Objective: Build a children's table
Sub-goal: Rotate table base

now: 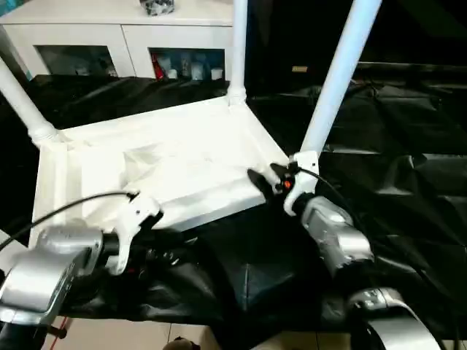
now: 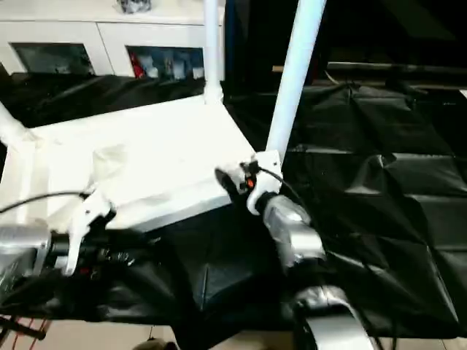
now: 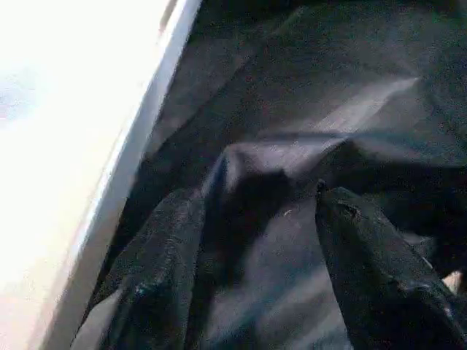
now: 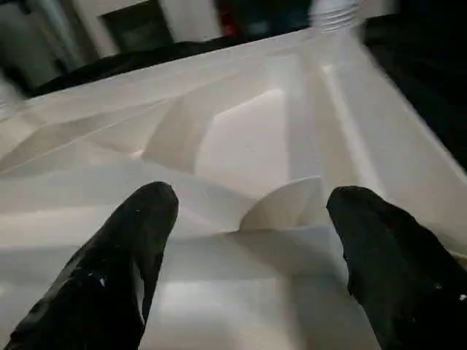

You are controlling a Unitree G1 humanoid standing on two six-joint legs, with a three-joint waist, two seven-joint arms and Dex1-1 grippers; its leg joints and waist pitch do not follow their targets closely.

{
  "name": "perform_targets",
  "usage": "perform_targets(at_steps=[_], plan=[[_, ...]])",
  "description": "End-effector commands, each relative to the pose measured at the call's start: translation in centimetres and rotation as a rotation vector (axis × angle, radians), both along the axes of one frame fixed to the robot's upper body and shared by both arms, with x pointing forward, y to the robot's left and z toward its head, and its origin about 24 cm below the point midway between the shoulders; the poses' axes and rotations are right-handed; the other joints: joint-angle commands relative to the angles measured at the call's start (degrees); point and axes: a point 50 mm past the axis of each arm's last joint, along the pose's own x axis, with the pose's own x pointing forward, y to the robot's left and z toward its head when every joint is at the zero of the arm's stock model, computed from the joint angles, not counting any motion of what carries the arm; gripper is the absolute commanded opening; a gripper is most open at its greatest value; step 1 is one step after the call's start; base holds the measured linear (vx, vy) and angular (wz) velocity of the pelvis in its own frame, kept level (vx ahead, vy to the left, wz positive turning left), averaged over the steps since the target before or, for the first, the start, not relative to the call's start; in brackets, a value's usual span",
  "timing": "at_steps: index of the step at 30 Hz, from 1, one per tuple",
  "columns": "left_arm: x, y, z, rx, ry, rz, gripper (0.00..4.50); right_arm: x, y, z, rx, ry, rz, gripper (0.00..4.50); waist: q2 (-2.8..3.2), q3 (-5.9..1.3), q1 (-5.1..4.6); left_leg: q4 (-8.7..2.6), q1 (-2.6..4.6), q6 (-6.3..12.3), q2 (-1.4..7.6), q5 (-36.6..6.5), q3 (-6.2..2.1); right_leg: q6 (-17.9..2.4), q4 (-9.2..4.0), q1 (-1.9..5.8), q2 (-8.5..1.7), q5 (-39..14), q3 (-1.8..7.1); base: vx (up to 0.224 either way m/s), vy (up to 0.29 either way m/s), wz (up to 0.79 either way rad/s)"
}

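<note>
Setup: while four legs stand in their sockets, the table top (image 1: pixel 175 168) lies ribs-up on the black cloth (image 1: pixel 394 182).
Right claw (image 4: pixel 244 255): mine, spread wide, empty, at the top's near right corner beside a seated leg (image 1: pixel 336 80).
Left claw (image 3: pixel 255 240): parted, empty, over cloth by the near edge.
Near left corner: leg mostly out of view.
Risk: I judge a careless swing could knock that leg askew.

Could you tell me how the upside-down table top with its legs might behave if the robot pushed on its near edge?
The table top looks like thin ribbed plastic, so probably light. On the crinkled black sheet it would likely slide. With four legs standing tall, it may tip rather than stay flat.
</note>
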Motion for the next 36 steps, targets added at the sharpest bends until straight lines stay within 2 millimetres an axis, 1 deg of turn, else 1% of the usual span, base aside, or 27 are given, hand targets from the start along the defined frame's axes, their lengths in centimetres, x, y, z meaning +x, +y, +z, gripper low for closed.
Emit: perform_targets(at_steps=[1,2,3,4,5,6,7,8,9,10,11,14,15,17,18,20,22,25,26,27,28,29,30,32,33,35,36], plan=[[0.0,0.5,0.4,0.052,-0.048,0.051,3.11,0.8,-1.3,0.1,-0.001,-0.002,-0.124,3.75,0.70,-3.92,-0.46,-3.92,1.61,-0.65,1.10,-11.5,-0.61,-12.6,-3.29,2.32,-2.10,-4.8,2.21,0.000,0.000,0.00],[0.0,0.5,0.4,0.052,-0.048,0.051,3.20,0.8,-1.3,0.1,-0.001,-0.002,-0.124,3.75,0.78,-3.97,-0.45,-3.89,1.64,-0.68,1.12,-11.5,-0.62,-12.7,-3.23,2.30,-2.15,-4.6,2.21,0.000,0.000,0.00],[-0.1,0.7,0.3,0.076,-0.052,0.062,3.34,1.1,-1.9,0.2,0.001,0.003,-0.181,3.75,0.66,-3.93,-0.39,-3.83,1.76,-0.57,1.04,-11.5,-0.51,-12.6,-3.32,2.21,-1.93,-4.6,2.18,0.000,0.000,0.00],[-0.1,0.8,0.2,0.092,-0.055,0.066,3.34,1.3,-2.4,0.2,0.003,0.005,-0.211,3.75,0.48,-3.91,-0.39,-3.81,1.70,-0.50,1.06,-11.5,-0.51,-12.6,-3.24,2.23,-1.96,-4.5,2.22,0.000,0.000,0.00],[-0.2,1.1,0.0,0.123,-0.064,0.074,3.46,1.6,-3.5,0.3,0.004,0.010,-0.279,3.75,0.57,-3.90,-0.32,-3.82,1.66,-0.46,0.99,-11.5,-0.55,-12.4,-3.27,2.30,-1.97,-4.9,2.18,0.000,0.000,0.00],[-0.2,1.1,0.0,0.123,-0.064,0.074,3.59,1.6,-3.5,0.3,0.004,0.010,-0.279,3.75,0.55,-3.90,-0.29,-3.79,1.70,-0.54,1.02,-11.5,-0.60,-12.2,-3.22,2.27,-2.04,-5.4,2.19,0.000,0.000,0.00],[-0.1,1.3,0.0,0.133,-0.077,0.087,3.59,1.8,-4.2,0.4,-0.006,0.011,-0.312,3.75,0.49,-3.82,-0.19,-3.72,1.93,-0.48,0.99,-12.1,-0.40,-11.9,-3.38,1.98,-1.85,-5.8,2.22,0.000,0.000,0.00],[0.0,1.4,0.0,0.140,-0.089,0.102,3.70,1.9,-4.8,0.5,-0.016,0.009,-0.340,3.75,0.52,-3.84,-0.12,-3.68,2.07,-0.57,0.99,-12.4,-0.37,-11.9,-3.39,1.90,-1.86,-6.0,2.24,0.000,0.000,0.00],[0.1,1.4,0.0,0.140,-0.091,0.104,3.79,2.0,-4.9,0.5,-0.018,0.009,-0.344,3.75,0.54,-3.82,-0.11,-3.70,1.93,-0.76,0.94,-12.9,-0.40,-11.8,-3.40,2.03,-1.84,-6.4,2.23,0.000,0.000,0.00],[0.1,1.5,0.1,0.145,-0.101,0.113,3.79,2.1,-5.6,0.7,-0.024,0.008,-0.371,3.75,0.39,-3.78,-0.03,-3.69,1.85,-0.81,0.94,-13.2,-0.40,-11.4,-3.46,2.02,-1.90,-7.0,2.27,0.000,0.000,0.00],[0.1,1.5,0.1,0.145,-0.101,0.113,3.98,2.1,-5.6,0.7,-0.024,0.008,-0.371,3.75,0.39,-3.79,-0.05,-3.71,1.83,-0.89,0.93,-13.5,-0.46,-11.4,-3.43,2.05,-1.91,-7.6,2.23,0.000,0.000,0.00],[0.4,1.8,0.2,0.159,-0.131,0.137,4.17,2.6,-8.6,1.5,-0.055,-0.008,-0.457,3.75,0.44,-3.79,-0.04,-3.67,1.81,-1.28,0.92,-14.6,-0.57,-10.9,-3.54,2.03,-1.91,-9.4,2.17,0.000,0.000,0.00],[0.5,1.9,0.2,0.166,-0.140,0.143,4.39,2.6,-9.1,1.7,-0.059,-0.010,-0.470,3.75,0.40,-3.79,0.08,-3.56,2.01,-1.34,0.92,-15.0,-0.46,-11.0,-3.58,1.83,-1.83,-9.4,2.19,0.000,0.000,0.00],[0.7,2.1,0.1,0.187,-0.168,0.164,4.39,2.8,-10.6,2.2,-0.073,-0.020,-0.517,3.75,0.23,-3.77,0.22,-3.48,1.84,-1.18,0.86,-14.9,-0.42,-10.7,-3.68,1.95,-1.87,-9.8,2.25,0.000,0.000,0.00],[0.7,2.1,0.1,0.187,-0.168,0.164,4.47,2.8,-10.6,2.2,-0.073,-0.020,-0.517,3.75,0.22,-3.91,0.34,-3.33,1.80,-1.07,0.82,-14.1,-0.41,-10.5,-3.50,1.98,-1.83,-9.1,2.24,0.000,0.000,0.00],[1.1,2.4,0.1,0.208,-0.201,0.190,4.47,2.8,-12.2,2.7,-0.085,-0.029,-0.564,3.75,0.16,-3.98,0.51,-3.27,1.47,-0.77,0.80,-13.1,-0.50,-10.5,-3.37,2.22,-1.89,-8.5,2.16,0.000,0.000,0.00],[1.4,2.6,0.1,0.219,-0.230,0.207,4.47,2.8,-13.0,3.0,-0.089,-0.035,-0.589,3.75,0.11,-4.10,0.60,-3.04,1.27,-0.40,0.66,-12.1,-0.49,-10.6,-3.24,2.29,-1.82,-7.5,2.09,0.000,0.000,0.00],[2.0,3.1,0.5,0.229,-0.304,0.255,4.47,2.5,-15.0,3.4,-0.103,-0.041,-0.647,3.75,-0.02,-4.27,0.86,-2.76,1.26,0.08,0.63,-11.2,-0.41,-10.9,-3.09,2.33,-1.78,-6.0,2.07,0.000,0.000,0.00],[2.0,3.1,0.5,0.229,-0.310,0.258,4.47,2.5,-15.1,3.4,-0.103,-0.041,-0.650,3.75,0.32,-4.26,0.83,-2.77,1.08,0.11,0.63,-11.1,-0.51,-11.2,-2.95,2.40,-1.84,-5.7,2.02,0.000,0.000,0.00],[2.1,3.1,0.5,0.229,-0.318,0.262,4.47,2.5,-15.2,3.4,-0.103,-0.041,-0.653,3.75,0.14,-4.22,0.80,-2.73,1.06,0.21,0.64,-11.3,-0.47,-11.1,-3.05,2.38,-1.79,-5.7,1.98,0.000,0.000,0.00],[2.1,3.3,0.5,0.211,-0.328,0.284,4.47,2.3,-15.5,3.2,-0.105,-0.037,-0.654,3.75,0.25,-4.25,0.74,-2.66,1.01,0.30,0.55,-11.3,-0.49,-11.2,-2.96,2.44,-1.76,-5.7,1.93,0.000,0.000,0.00],[2.1,3.3,0.5,0.211,-0.328,0.284,4.47,2.3,-15.5,3.2,-0.105,-0.037,-0.654,3.75,0.12,-4.23,0.61,-2.66,0.98,0.37,0.56,-11.4,-0.46,-11.2,-3.03,2.47,-1.71,-5.6,1.93,0.000,0.000,0.00],[1.9,3.8,0.5,0.179,-0.336,0.325,4.47,2.0,-15.1,2.7,-0.128,-0.040,-0.585,3.75,0.08,-4.26,0.62,-2.60,1.01,0.48,0.54,-11.4,-0.47,-11.4,-2.98,2.47,-1.71,-5.6,1.89,0.000,0.000,0.00],[1.8,4.1,0.5,0.170,-0.340,0.333,4.47,1.9,-14.8,2.4,-0.139,-0.043,-0.545,3.75,0.01,-4.15,0.40,-2.61,0.86,0.91,0.51,-12.1,-0.48,-11.6,-3.17,2.51,-1.75,-6.6,1.86,0.000,0.000,0.00],[1.8,4.4,0.8,0.136,-0.361,0.358,4.47,1.7,-14.1,2.0,-0.178,-0.059,-0.479,3.75,-0.28,-4.09,0.12,-2.72,0.68,1.17,0.54,-12.3,-0.55,-11.6,-3.28,2.60,-1.80,-7.3,1.80,0.000,0.000,0.00],[1.8,4.5,0.9,0.121,-0.367,0.369,4.47,1.6,-13.9,1.9,-0.190,-0.064,-0.461,3.75,-0.16,-4.04,-0.07,-2.72,0.78,1.29,0.61,-12.7,-0.55,-11.8,-3.41,2.44,-1.89,-8.5,1.84,0.000,0.000,0.00],[1.9,4.8,1.0,0.096,-0.385,0.394,4.47,1.2,-13.7,1.5,-0.181,-0.070,-0.444,3.75,-0.72,-4.07,-0.21,-2.74,0.80,1.57,0.67,-12.8,-0.48,-11.9,-3.49,2.50,-1.84,-8.7,1.89,0.000,0.000,0.00]])
